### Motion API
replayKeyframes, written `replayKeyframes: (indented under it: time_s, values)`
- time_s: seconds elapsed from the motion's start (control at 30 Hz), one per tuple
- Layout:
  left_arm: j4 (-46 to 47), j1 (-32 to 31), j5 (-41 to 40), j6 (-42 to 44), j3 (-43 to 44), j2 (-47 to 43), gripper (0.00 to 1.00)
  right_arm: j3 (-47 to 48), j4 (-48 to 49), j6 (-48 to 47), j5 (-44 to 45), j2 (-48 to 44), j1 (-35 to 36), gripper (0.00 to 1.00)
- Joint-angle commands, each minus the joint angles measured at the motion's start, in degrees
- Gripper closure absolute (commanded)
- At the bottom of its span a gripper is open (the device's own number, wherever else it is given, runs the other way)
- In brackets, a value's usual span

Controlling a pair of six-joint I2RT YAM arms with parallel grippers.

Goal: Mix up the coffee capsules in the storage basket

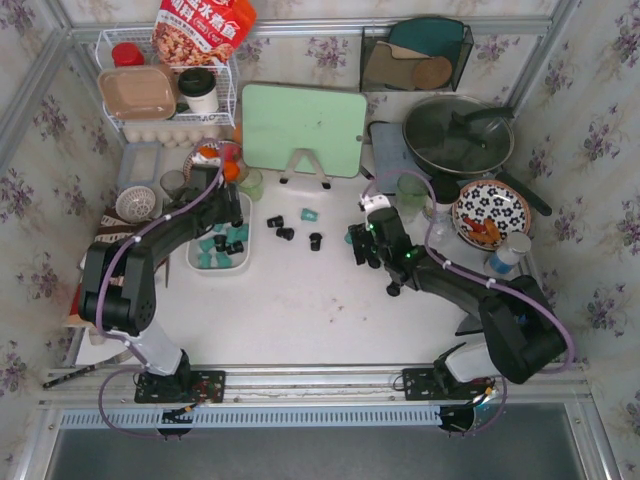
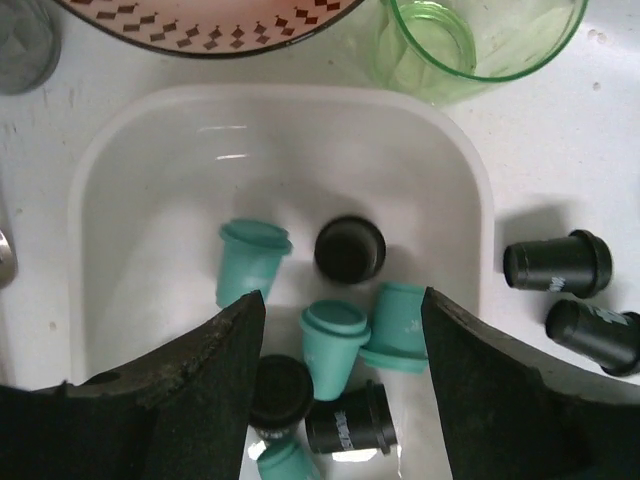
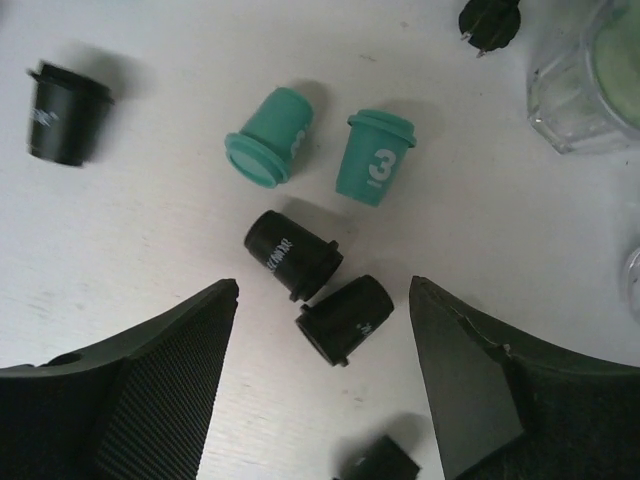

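The white storage basket (image 1: 241,266) lies left of centre and holds several teal and black coffee capsules (image 1: 212,250). My left gripper (image 1: 228,222) hovers over it, open and empty. In the left wrist view my gripper (image 2: 343,300) hangs above the basket (image 2: 160,180), with a teal capsule (image 2: 335,345) and a black one (image 2: 350,248) below. Two black capsules (image 2: 558,265) lie outside its right wall. My right gripper (image 1: 356,246) is open and empty over loose capsules on the table (image 1: 286,233). In the right wrist view my gripper (image 3: 323,285) stands just behind two black capsules (image 3: 345,320); two teal ones (image 3: 374,158) lie beyond.
A green cutting board (image 1: 303,130) stands at the back centre. A wire rack (image 1: 170,90) is at the back left, a pan (image 1: 458,135) and patterned plate (image 1: 490,212) at the right. Green cups (image 1: 411,190) (image 2: 470,40) stand near each gripper.
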Motion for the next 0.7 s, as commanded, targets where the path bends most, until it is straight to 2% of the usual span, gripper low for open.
replayKeyframes:
  time_s: [0.0,0.1,0.17,0.2,0.43,0.67]
  values:
    - [-3.42,-0.56,2.80,-3.96,-1.29,-3.28,0.31,3.79,-7.75,-12.29,-4.32,4.20,-2.26,0.23]
    - [-3.63,-3.01,1.42,-2.78,-4.15,-6.63,0.29,5.95,-10.12,-16.22,-7.17,7.12,-5.18,0.23]
    - [-3.60,-5.95,-1.59,-1.47,-6.15,-8.92,0.19,6.97,-10.54,-17.66,-9.15,8.38,-6.50,0.24]
    - [-3.61,-7.27,-3.04,-1.17,-6.80,-9.81,0.18,7.27,-10.51,-18.40,-9.76,8.79,-6.95,0.24]
    - [-4.17,-13.27,-9.02,1.64,-6.58,-14.14,0.17,8.57,-11.45,-22.78,-16.73,11.09,-8.95,0.24]
    - [-2.81,-15.01,-10.22,1.90,-8.09,-19.59,0.17,8.79,-12.24,-24.53,-19.27,13.90,-10.51,0.26]
